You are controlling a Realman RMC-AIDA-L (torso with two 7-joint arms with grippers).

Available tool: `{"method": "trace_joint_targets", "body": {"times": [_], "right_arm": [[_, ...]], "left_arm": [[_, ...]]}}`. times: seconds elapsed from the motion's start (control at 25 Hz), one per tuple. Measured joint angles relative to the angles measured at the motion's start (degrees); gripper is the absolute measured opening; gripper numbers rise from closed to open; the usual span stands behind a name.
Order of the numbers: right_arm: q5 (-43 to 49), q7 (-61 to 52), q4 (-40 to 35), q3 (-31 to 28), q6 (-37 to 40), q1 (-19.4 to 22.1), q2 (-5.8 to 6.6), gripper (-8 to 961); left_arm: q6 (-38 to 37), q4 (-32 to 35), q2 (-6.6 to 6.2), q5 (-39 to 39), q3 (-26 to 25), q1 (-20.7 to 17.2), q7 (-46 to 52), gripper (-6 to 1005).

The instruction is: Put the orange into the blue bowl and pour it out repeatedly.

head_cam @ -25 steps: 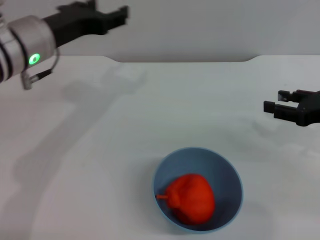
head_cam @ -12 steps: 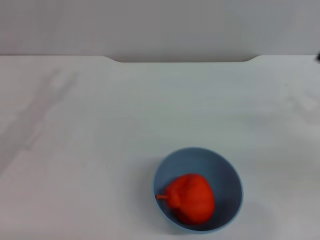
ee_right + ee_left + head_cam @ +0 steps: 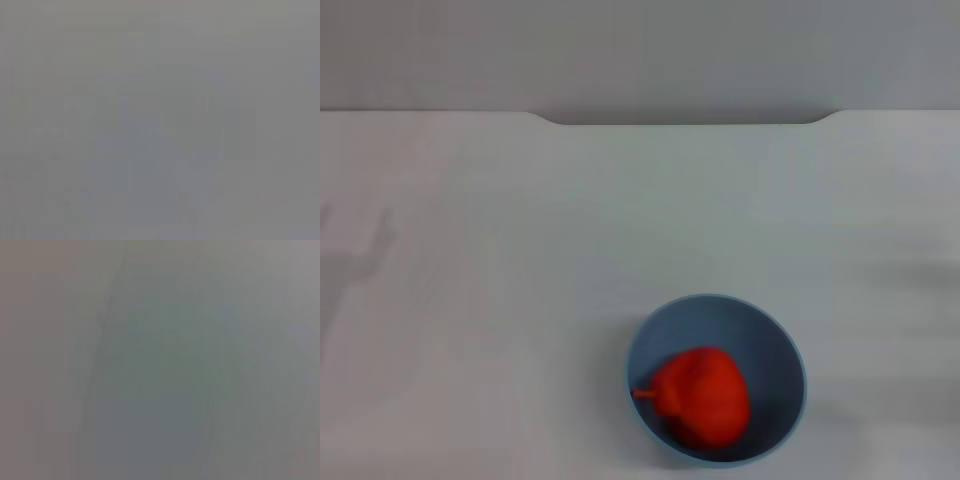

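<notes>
**Orange sits in the blue bowl; neither arm in sight**

Red-orange and lumpy, the orange (image 3: 700,396) lies inside the blue bowl (image 3: 779,342), resting low against the side of the bowl nearest the robot. A short stem nub sticks out toward the robot's left. The fruit fills a good part of the bowl's floor but stays well below the rim.

Moving outward, the bowl stands upright on the white bench (image 3: 520,260), close to the near edge and a little to the robot's right of centre. Nothing else sits near it. Faint grey shadows lie on the bench at the far left and far right edges of the head view.

You will find no gripper in the head view. Both wrist views show only a flat grey blur, so neither pair of jaws is visible and you cannot tell whether they are released or clenched.

Judging by how things lie, the placing half of the cycle is done: the fruit is in the bowl. The step in hand looks like drawing the arms back. For the pour you would need to bring one arm to the bowl, take hold of its rim on the side away from the fruit, then lift and tip it so the orange rolls out onto the bench.
</notes>
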State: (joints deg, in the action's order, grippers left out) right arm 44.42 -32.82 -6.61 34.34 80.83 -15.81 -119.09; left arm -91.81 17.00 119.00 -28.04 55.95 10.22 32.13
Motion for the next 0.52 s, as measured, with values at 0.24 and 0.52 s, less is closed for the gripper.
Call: {"method": "trace_joint_targets", "body": {"times": [0.24,0.52], "right_arm": [[-0.5,11.3,8.4,-1.0,4.4,-2.1,-0.26,576],[-0.2,15.0,13.3,-1.2,4.9,-4.3,-0.35,576]], "left_arm": [[-1.3,-13.3,0.12,0.4,-0.5,2.7,-28.4,793],[-1.0,-19.6,0.1,-0.3,-0.7,5.0,-36.2,765]]}}
